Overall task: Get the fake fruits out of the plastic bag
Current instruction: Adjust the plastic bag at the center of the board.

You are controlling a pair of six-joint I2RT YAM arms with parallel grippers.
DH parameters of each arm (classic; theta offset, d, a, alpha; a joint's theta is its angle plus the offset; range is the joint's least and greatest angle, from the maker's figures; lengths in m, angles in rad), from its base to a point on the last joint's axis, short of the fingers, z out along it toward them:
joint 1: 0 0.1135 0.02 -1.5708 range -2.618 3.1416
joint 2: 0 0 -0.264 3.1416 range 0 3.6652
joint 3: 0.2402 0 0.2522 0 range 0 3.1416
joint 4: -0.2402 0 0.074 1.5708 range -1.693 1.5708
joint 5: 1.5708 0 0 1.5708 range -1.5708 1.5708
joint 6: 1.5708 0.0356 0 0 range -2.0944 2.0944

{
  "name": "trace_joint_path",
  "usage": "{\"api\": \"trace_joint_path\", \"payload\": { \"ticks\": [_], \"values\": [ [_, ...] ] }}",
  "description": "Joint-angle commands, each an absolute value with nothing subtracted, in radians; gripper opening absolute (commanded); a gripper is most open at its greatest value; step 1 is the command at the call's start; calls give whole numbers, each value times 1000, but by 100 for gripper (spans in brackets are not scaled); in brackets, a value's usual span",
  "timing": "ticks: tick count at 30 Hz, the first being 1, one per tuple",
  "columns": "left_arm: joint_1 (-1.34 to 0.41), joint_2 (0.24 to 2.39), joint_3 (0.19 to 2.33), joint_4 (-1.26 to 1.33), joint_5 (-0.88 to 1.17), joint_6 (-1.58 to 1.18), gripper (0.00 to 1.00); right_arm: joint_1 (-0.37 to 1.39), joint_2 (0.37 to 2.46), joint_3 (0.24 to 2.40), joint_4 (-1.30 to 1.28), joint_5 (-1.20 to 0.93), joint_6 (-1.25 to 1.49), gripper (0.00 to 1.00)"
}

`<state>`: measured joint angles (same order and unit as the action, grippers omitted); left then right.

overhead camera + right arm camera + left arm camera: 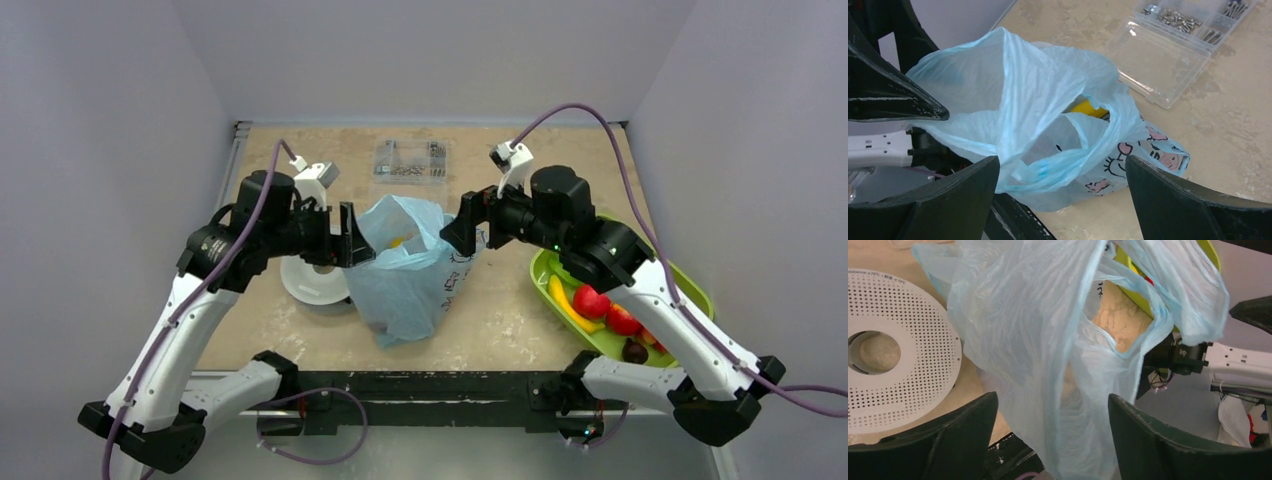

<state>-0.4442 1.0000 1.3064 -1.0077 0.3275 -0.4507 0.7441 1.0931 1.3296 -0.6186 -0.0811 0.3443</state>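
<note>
Overhead view of a desk [500,320] where two robot arms meet over a light-blue plastic bag [405,275], which stands crumpled at the centre of the frame. The left fingers [948,440] are spread apart with the bag's thin wall hanging between them, clamped on nothing. The right fingers [1188,205] are also apart, poised at the bag's mouth. One yellow fruit [1088,107] shows inside the opening. At the right of the overhead view, a lime-green tray [697,293] holds a banana [568,305], red apples [592,300] and a dark plum [634,351]. The task looks partly done, with the bag not yet emptied. The next move probably calls for both sets of fingers to pinch the rim
</note>
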Motion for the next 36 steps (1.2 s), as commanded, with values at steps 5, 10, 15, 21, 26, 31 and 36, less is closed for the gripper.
{"api": "trace_joint_path", "payload": {
  "ticks": [5, 10, 15, 21, 26, 31, 36],
  "values": [
    [-477, 931, 1534, -1123, 411, -405, 95, 863, 1075, 1322, -552, -95, 186, 99],
    [-624, 947, 1609, -1177, 320, -399, 95, 986, 1151, 1337, -540, 244, 167, 97],
    [-677, 976, 1579, -1182, 243, -398, 92, 988, 1241, 1354, -506, 589, 162, 78],
    [-773, 973, 1538, -1055, 288, -435, 78, 984, 1322, 1429, -418, 601, 103, 38],
    [-1028, 1000, 1563, -985, 74, -339, 78, 939, 1348, 1501, -390, 375, 64, 6],
    [-1267, 1047, 1516, -901, -268, -53, 84, 790, 1382, 1562, -415, -58, 112, 0],
    [-1346, 1200, 1523, -889, -477, 196, 93, 764, 1420, 1611, -445, -229, 133, 0]
  ]
}}
